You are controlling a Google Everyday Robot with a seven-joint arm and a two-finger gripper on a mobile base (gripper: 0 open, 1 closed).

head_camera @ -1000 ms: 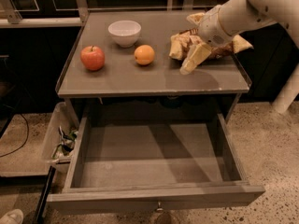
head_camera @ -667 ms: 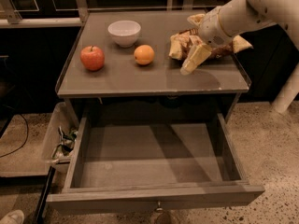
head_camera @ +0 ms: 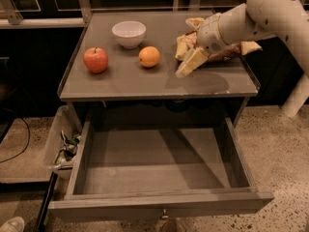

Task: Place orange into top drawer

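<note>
Orange-yellow and round, the orange [head_camera: 149, 56] sits on the tabletop [head_camera: 125, 85] between the apple [head_camera: 95, 60] and the gripper [head_camera: 180, 64], just in front of the bowl [head_camera: 129, 34]. The gripper hovers low over the right side of the tabletop, near the orange but apart from it. Its jaws look spread to us and hold nothing. We judge the step in hand to be the reach. We would swing left, centre the jaws on the fruit's widest part and close gently, since a smooth ball can roll toward the bowl or off the front edge. The drawer [head_camera: 145, 208] stands pulled out and bare below, so the carry is forward and down past the table's lip. Something tan and crumpled [head_camera: 195, 22] behind the gripper blurs its outline, and we cannot name it. The arm is cut off at the upper right.
</note>
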